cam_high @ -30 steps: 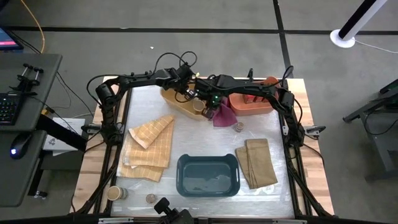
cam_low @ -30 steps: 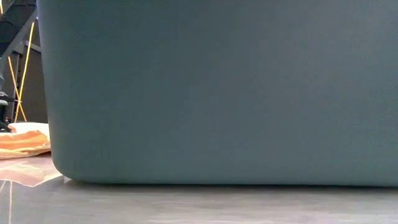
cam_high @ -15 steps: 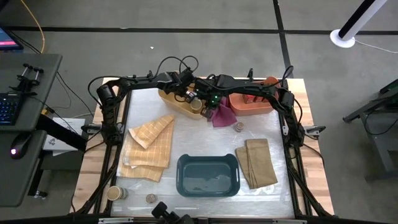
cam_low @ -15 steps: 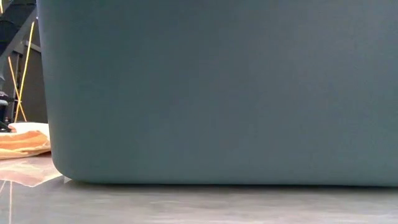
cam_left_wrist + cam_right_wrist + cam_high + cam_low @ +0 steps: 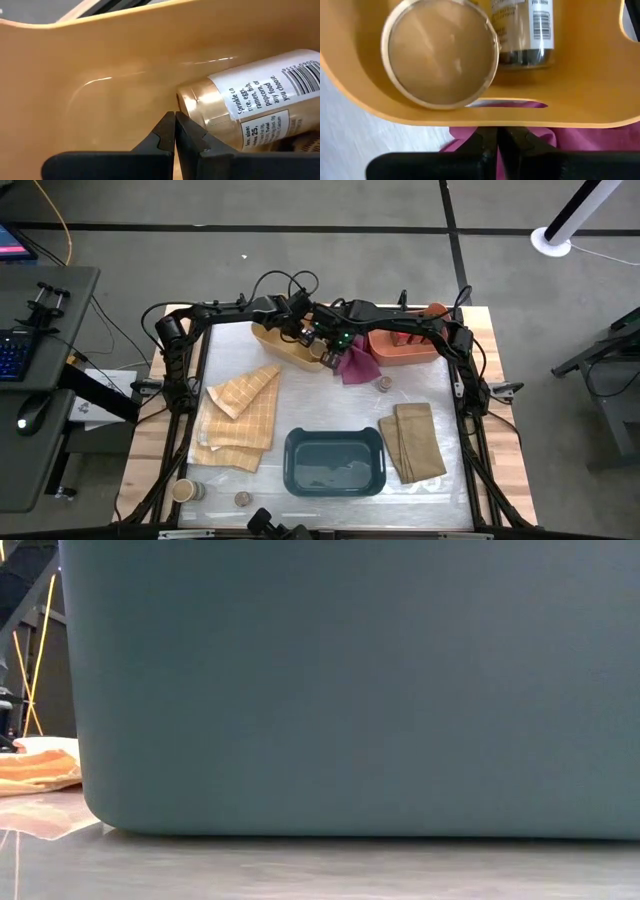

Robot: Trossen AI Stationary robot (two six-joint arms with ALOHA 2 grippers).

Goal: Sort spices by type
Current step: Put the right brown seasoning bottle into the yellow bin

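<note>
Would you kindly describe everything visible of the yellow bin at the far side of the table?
The yellow bin is a smooth, glossy, plastic-looking tub with rounded corners and a slot handle cut into one wall. It sits upright on the table's far side, beside the orange bin, its wall against the magenta cloth. Inside, a tan cylinder stands upright next to a labelled bottle lying on its side. Both hands hover over it.

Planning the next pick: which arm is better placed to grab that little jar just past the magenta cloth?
Right, probably. The small jar sits on the right half; the right end effector hovers nearer it than the left.
</note>
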